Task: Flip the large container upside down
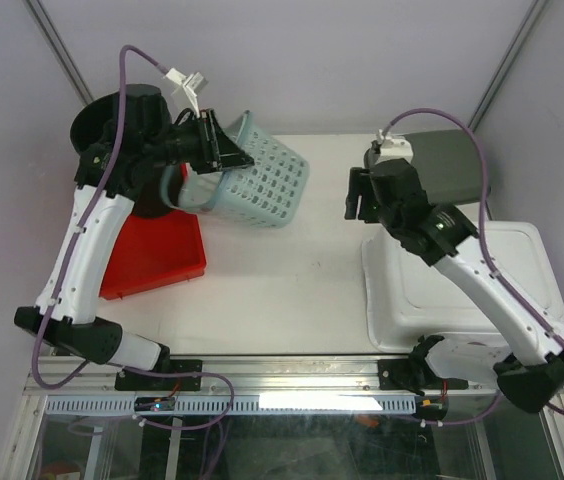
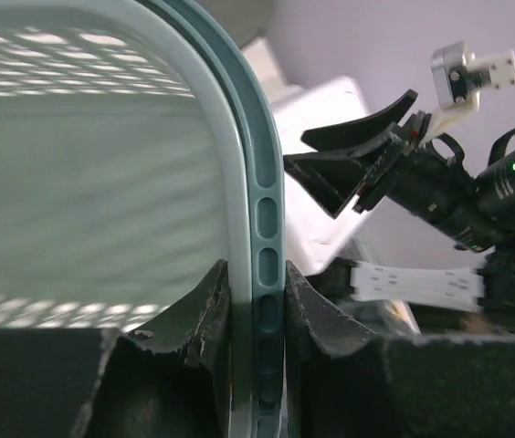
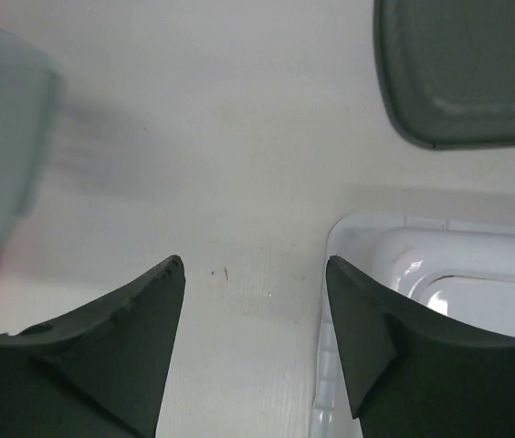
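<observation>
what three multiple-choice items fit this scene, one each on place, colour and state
1. Where is the red tray? A far right B on the left side C far middle
2. What colour is the perforated basket? A yellow B black C pale blue
3. What state is the left gripper in? A shut on the basket's rim B wide open C out of view
Key: B, the top view shows it on the left; C, its holed walls are pale blue; A, both fingers press the rim.

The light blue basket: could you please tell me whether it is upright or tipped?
Tipped: in the top view the basket shows its slotted side wall upward, mouth toward the left claw, which grips its rim.
</observation>
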